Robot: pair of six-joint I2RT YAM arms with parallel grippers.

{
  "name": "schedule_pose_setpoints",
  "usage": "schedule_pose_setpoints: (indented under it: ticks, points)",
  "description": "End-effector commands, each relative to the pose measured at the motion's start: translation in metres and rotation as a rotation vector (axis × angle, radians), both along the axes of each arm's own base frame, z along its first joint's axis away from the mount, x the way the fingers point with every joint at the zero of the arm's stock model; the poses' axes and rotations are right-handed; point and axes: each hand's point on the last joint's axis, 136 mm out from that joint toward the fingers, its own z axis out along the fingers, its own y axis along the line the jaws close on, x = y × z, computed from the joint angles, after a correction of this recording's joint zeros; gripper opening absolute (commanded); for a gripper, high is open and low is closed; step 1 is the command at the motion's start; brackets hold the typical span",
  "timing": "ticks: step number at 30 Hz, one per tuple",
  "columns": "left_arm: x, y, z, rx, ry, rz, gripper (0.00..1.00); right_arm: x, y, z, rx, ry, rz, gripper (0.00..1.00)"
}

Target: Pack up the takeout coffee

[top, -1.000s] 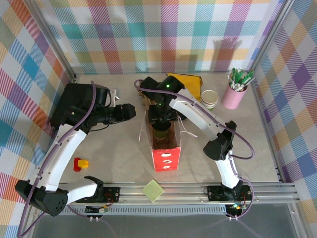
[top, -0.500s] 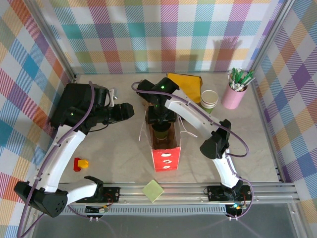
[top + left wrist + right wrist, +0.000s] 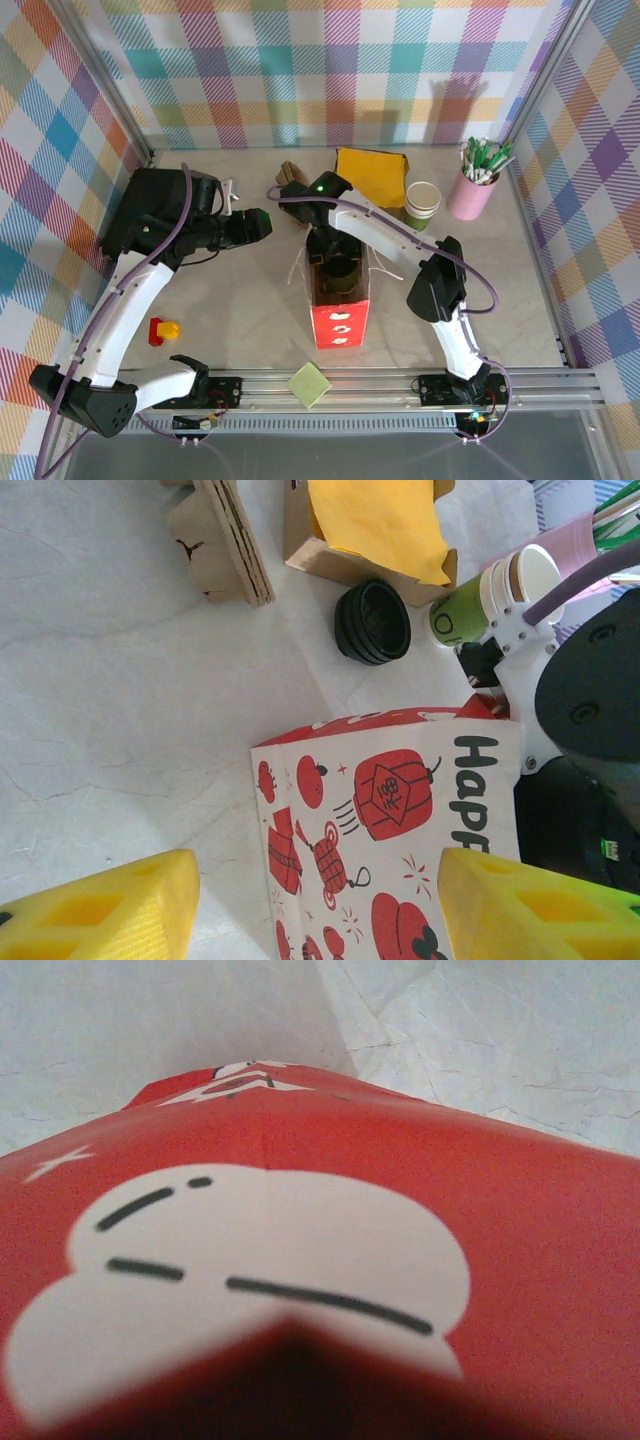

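Lower than a second ago, and nearer the front: right end effector (image 3: 336,270) down in the mouth of the one red bag (image 3: 340,325), jaws covered, grip impossible to tell. Beneath it, down in that bag, takeout coffee. Beside the bag, left end effector (image 3: 320,920), two yellow fingers (image 3: 100,910) wide apart, holding nothing. On the counter (image 3: 230,300): one stack of green cups (image 3: 423,205), one pink pen cup (image 3: 470,197), one stack of black lids (image 3: 372,622).

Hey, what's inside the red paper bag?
The right gripper reaches down into the red bag through its open top. Beneath it, the coffee cup can be seen inside the bag.
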Motion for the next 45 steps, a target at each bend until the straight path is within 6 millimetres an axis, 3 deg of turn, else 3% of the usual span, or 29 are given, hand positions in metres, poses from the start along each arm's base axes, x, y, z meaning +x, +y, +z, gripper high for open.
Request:
schedule_pose_setpoints:
  ticks: [1, 12, 45]
  points:
    - [0.0, 0.0, -0.001, 0.0, 0.009, -0.018, 0.64, -0.001, 0.0, 0.018, 0.068, -0.064, -0.029, 0.59]
    - [0.0, 0.0, -0.005, 0.01, 0.013, -0.02, 0.64, -0.007, 0.003, 0.017, 0.141, -0.069, -0.061, 0.59]
    - [0.006, 0.001, -0.01, 0.029, 0.01, -0.018, 0.64, -0.012, -0.006, -0.027, 0.115, 0.035, -0.066, 0.59]
